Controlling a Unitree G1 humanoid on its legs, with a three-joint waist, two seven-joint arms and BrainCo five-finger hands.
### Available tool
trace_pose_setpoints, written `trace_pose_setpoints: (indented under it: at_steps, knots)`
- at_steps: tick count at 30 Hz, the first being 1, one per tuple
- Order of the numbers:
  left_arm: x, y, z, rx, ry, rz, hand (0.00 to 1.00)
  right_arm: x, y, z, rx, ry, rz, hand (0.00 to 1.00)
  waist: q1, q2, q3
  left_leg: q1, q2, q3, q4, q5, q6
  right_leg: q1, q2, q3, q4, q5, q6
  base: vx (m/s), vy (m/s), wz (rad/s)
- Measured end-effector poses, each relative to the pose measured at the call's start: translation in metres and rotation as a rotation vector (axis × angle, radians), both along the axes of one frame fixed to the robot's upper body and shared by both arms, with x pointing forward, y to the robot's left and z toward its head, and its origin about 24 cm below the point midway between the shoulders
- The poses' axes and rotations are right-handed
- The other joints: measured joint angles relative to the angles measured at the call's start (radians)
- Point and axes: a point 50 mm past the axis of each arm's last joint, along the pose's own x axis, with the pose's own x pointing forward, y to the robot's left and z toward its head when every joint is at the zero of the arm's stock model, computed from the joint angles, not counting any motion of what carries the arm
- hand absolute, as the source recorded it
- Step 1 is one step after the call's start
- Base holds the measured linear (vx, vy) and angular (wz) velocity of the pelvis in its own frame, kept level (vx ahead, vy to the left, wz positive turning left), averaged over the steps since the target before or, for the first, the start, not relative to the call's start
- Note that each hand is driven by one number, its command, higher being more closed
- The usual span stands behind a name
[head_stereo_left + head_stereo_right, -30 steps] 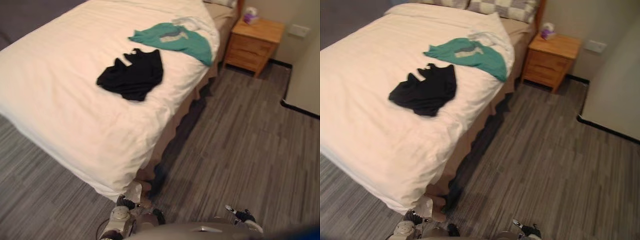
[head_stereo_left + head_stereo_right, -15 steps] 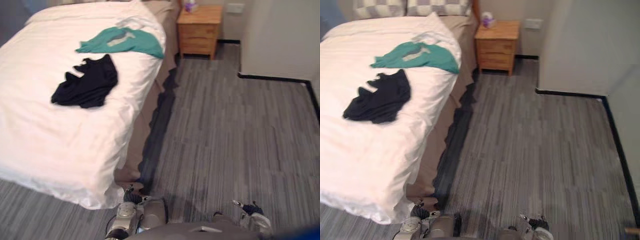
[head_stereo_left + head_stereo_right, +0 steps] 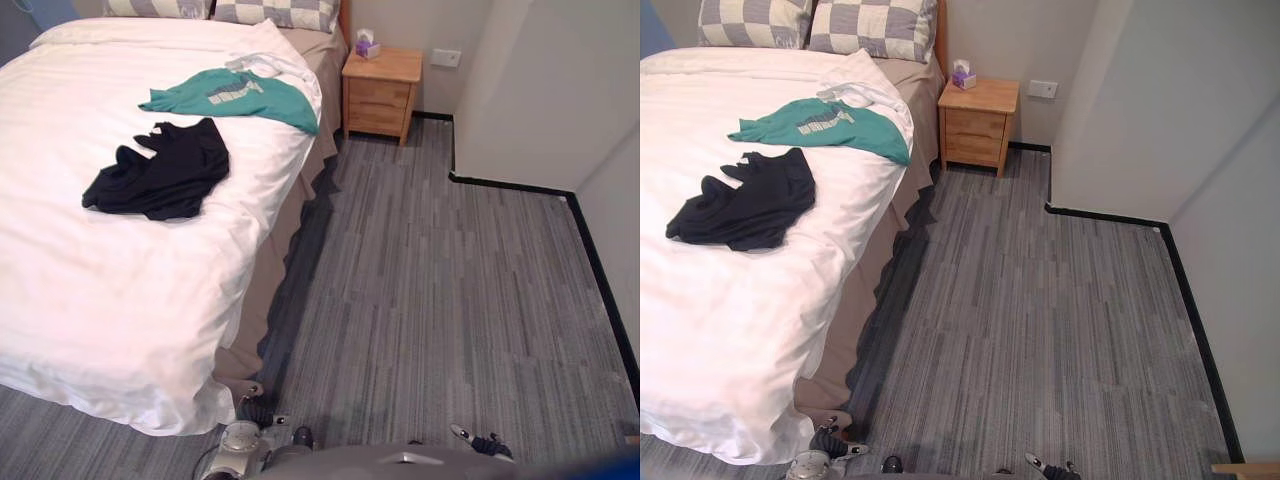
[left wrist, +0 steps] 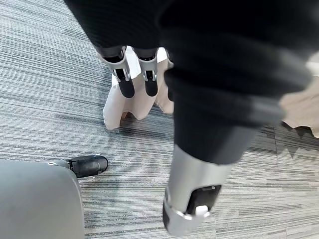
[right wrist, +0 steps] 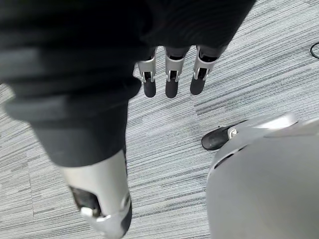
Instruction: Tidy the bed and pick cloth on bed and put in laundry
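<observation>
A black cloth lies crumpled on the white bed, near its right side. Beyond it a teal shirt is spread flat, its corner reaching the bed's edge. A small white cloth is bunched just beyond the teal shirt. My left hand hangs low over the floor by the bed's near corner, fingers straight and holding nothing. Over the grey floor to the right hangs my right hand, also straight-fingered and holding nothing. Both hands are far from the clothes.
A wooden nightstand with a tissue box stands at the bed's head. A wall corner juts out on the right. Striped grey floor runs between bed and wall. The tan bed skirt hangs close to my left hand.
The camera has swung, so the bed now sits further left and more floor and wall show. The clothes lie where they were. Both hands still hang low.
</observation>
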Motion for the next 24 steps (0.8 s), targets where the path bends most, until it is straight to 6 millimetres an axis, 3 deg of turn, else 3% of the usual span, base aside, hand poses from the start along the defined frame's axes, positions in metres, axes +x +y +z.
trace_pose_setpoints:
  at_steps: [5,7,10,13,14,15,17,20,21,24]
  knots:
    - [-0.001,0.0,-0.001,0.003,0.01,-0.004,0.0,-0.002,0.002,-0.001,0.002,0.016,0.02,0.0,-0.014,-0.009,0.007,0.029,0.001,0.02,0.0,0.0,0.0,0.015,0.0,0.016,0.014,-0.001,-0.001,0.0,0.004,-0.09]
    - [-0.002,0.001,-0.001,0.008,0.016,-0.009,0.0,0.0,0.003,-0.001,0.005,0.014,0.025,0.0,-0.017,-0.019,0.023,0.037,0.001,0.048,0.0,-0.005,0.005,-0.016,-0.007,0.027,0.093,-0.036,-0.003,-0.04,0.026,-0.19]
    - [0.002,0.01,0.001,0.032,0.014,-0.014,0.0,0.001,0.015,-0.003,0.02,0.033,0.058,0.0,-0.027,-0.069,0.057,0.055,-0.037,0.116,-0.005,-0.04,0.035,-0.078,-0.079,0.023,0.258,-0.119,0.03,-0.07,0.082,0.07]
    - [0.009,0.012,0.003,0.034,0.003,0.001,0.0,0.0,0.011,-0.002,0.009,0.042,0.035,0.0,-0.028,-0.055,0.113,0.081,-0.037,0.141,-0.005,-0.042,0.044,-0.184,-0.123,-0.022,0.513,-0.09,0.031,-0.12,0.055,0.07]
    - [0.008,0.017,0.003,0.044,0.012,0.011,0.0,0.003,0.008,-0.001,0.001,0.031,0.04,0.0,-0.039,-0.031,0.122,0.083,-0.004,0.144,-0.005,-0.042,0.044,-0.221,-0.079,-0.034,0.524,-0.109,-0.001,-0.21,-0.05,-0.04]
    - [0.002,0.023,0.003,0.066,0.033,0.008,0.0,0.0,0.008,-0.001,-0.002,0.037,0.051,0.0,-0.044,-0.028,0.122,0.083,0.025,0.143,-0.005,-0.042,0.044,-0.237,-0.025,-0.035,0.482,-0.117,-0.015,-0.2,-0.096,0.0]
    - [-0.002,0.025,0.002,0.072,0.055,0.008,0.0,0.002,0.008,0.0,-0.003,0.026,0.052,0.0,-0.048,-0.029,0.122,0.074,0.051,0.141,-0.004,-0.045,0.039,-0.262,0.034,-0.049,0.391,-0.108,-0.025,-0.16,-0.188,0.04]
    - [0.003,0.024,0.003,0.066,0.045,0.007,0.0,0.002,0.008,0.0,-0.003,0.028,0.046,0.0,-0.062,-0.028,0.125,0.055,0.058,0.142,0.0,-0.061,0.014,-0.313,0.053,-0.059,0.237,-0.02,-0.061,-0.08,-0.202,0.02]
    - [0.007,0.022,0.003,0.072,0.037,-0.014,0.0,0.001,0.006,0.0,-0.004,0.03,0.04,0.0,-0.079,-0.018,0.129,0.055,0.072,0.143,-0.001,-0.075,-0.004,-0.31,0.059,-0.075,0.254,0.027,-0.083,0.14,-0.277,0.11]
    - [0.011,0.006,0.001,0.019,0.023,-0.017,0.0,0.002,-0.001,0.001,-0.019,0.023,0.02,0.0,-0.089,0.036,0.144,0.082,0.12,0.159,0.008,-0.102,-0.026,-0.325,0.093,-0.102,0.339,-0.062,-0.106,0.25,-0.233,-0.01]
